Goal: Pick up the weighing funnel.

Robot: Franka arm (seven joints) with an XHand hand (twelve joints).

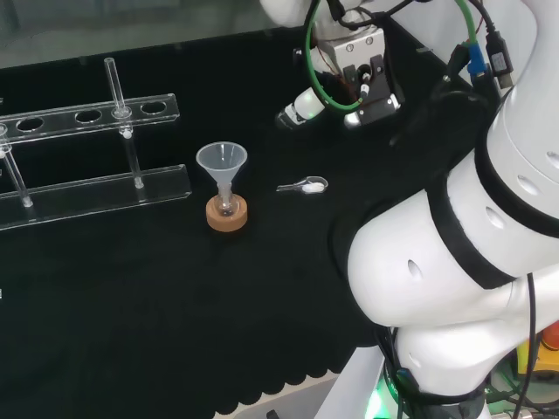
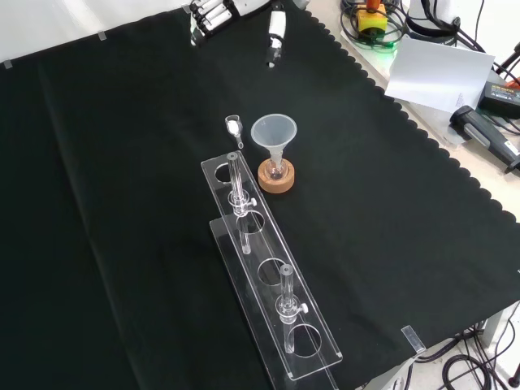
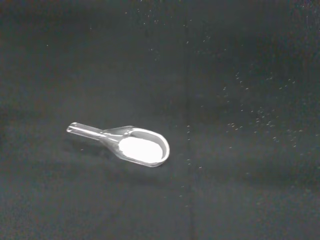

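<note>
The weighing funnel (image 1: 303, 185) lies flat on the cloth (image 1: 175, 297), just right of centre in the head view. There is white powder in its bowl, and its stem points toward the funnel (image 1: 223, 162) on the cork ring (image 1: 226, 215). Nothing touches it. The hand (image 1: 299, 108) hangs well apart from it, in the upper middle of that frame, its fingers straight and spread, holding nothing. I'd judge the pick-up not yet begun: descent, grasp and lift are all left. A clear rack (image 1: 87, 188) stands at the left.
</note>
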